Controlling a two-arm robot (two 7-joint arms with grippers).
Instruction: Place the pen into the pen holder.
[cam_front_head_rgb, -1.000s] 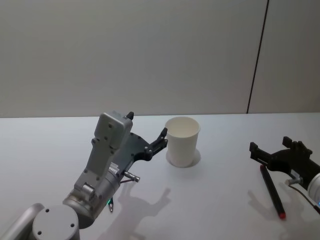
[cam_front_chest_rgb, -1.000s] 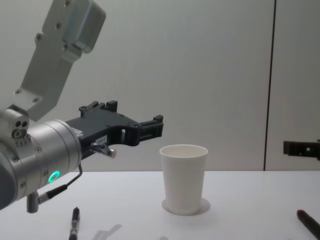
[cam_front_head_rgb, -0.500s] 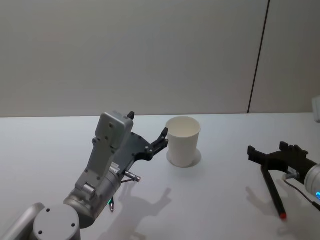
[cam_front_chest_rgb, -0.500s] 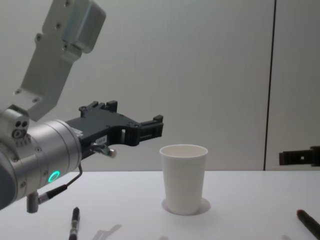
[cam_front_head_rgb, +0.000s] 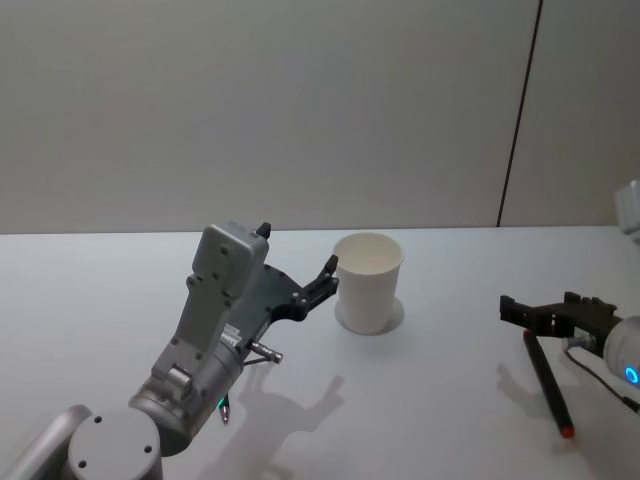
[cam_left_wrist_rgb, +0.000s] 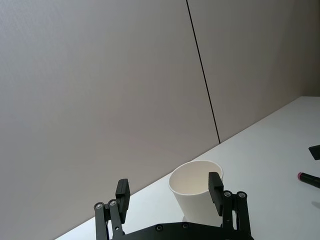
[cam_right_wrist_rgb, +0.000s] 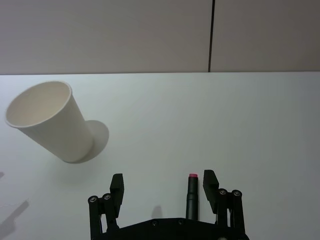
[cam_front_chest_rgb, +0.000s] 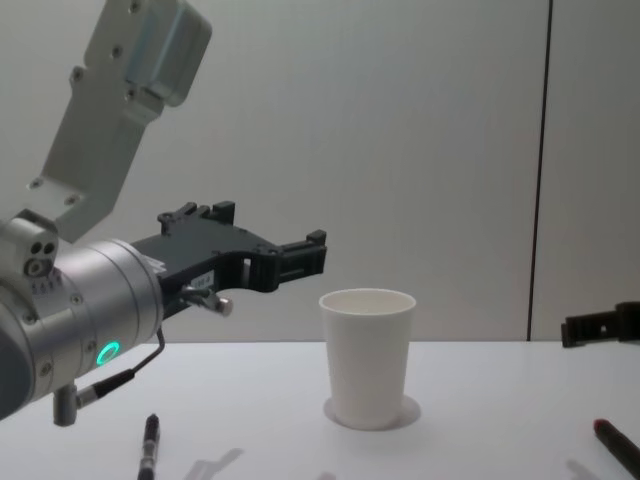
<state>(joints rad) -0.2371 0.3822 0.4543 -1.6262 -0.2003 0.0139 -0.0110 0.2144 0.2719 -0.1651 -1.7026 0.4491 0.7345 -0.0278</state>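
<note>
Plain grey wall panels stand behind a white bench (cam_front_head_rgb: 450, 420), and the pen holder (cam_front_head_rgb: 368, 283) is upright on it, empty as far as I can see. The pen (cam_front_head_rgb: 545, 380) lies flat well to the right of the holder, a red end toward the holder. My right gripper (cam_right_wrist_rgb: 163, 181) hovers well above the pen, fingers apart and not yet around the barrel, which sits nearer one finger than the other. The left gripper (cam_front_head_rgb: 295, 252) hangs just left of the holder at about rim height, fingers apart, holding nothing. A second dark pen (cam_front_chest_rgb: 148, 447) lies farther left of the holder.

I judge the pen to be light, stiff and smooth, and apt to roll, so I'd pinch it mid-barrel, across its length. The holder looks light enough to tip if its rim is knocked.
</note>
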